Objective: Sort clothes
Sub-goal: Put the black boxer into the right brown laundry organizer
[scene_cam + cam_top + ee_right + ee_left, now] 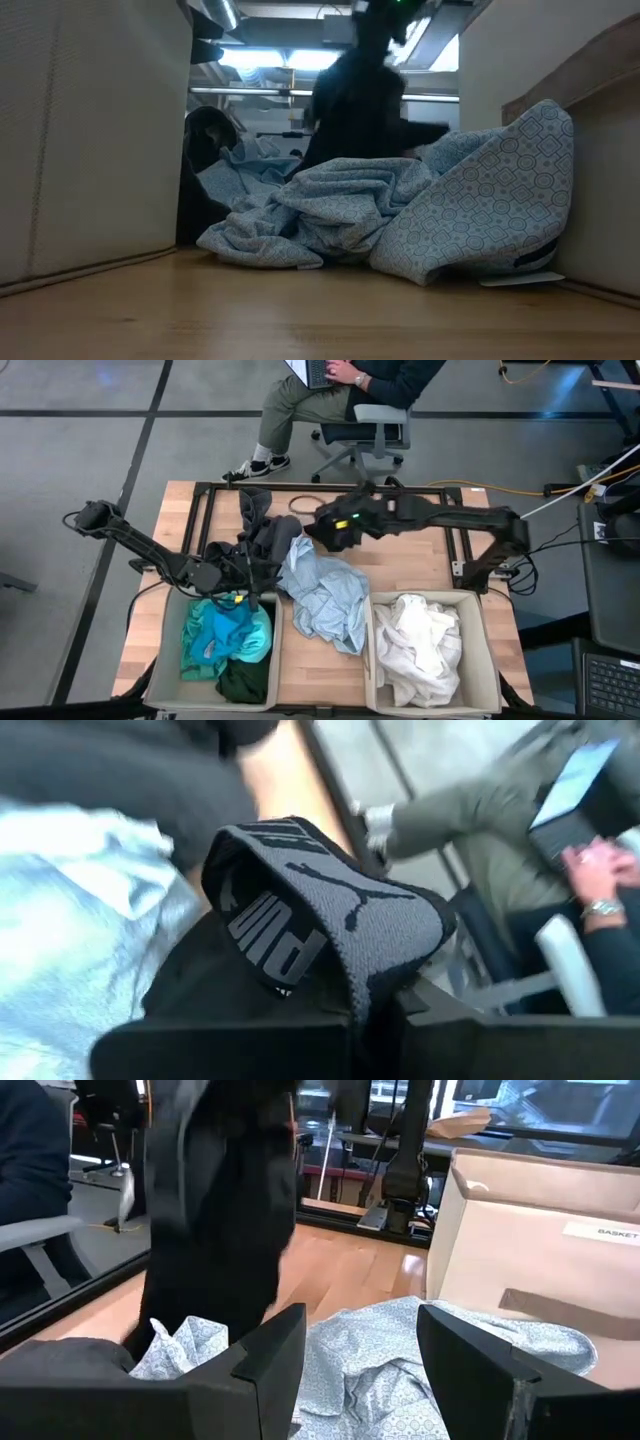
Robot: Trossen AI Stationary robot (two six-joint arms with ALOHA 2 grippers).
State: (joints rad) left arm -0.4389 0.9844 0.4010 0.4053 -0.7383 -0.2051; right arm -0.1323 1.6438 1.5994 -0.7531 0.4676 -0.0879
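Note:
My right gripper [343, 508] is raised over the middle of the table, shut on a black garment [268, 538] with a grey elastic band. The garment hangs in front of the left wrist camera [215, 1210] and behind the pale light-blue garment [400, 220] in the low view. The light-blue garment [322, 595] lies crumpled on the table between the two bins. My left gripper [360, 1330] is open at the far edge of the left bin [165, 660], with nothing between its fingers. That bin holds turquoise [225, 632] and dark green [245, 680] clothes. The right bin holds white ones [418, 645]. My right gripper holds the black garment by its grey logo waistband [340, 920], which bulges up in a fold right above the fingers. The fingers themselves are in sight below the band. The garment hangs slack below the gripper [355, 110]. Whether its lower end is clear of the table I cannot tell.
A black metal frame [210, 495] runs around the far half of the table. A person sits on an office chair [375, 430] just beyond the far edge. Bare wood shows at the far left [180, 510] and near the front between the bins [320, 680].

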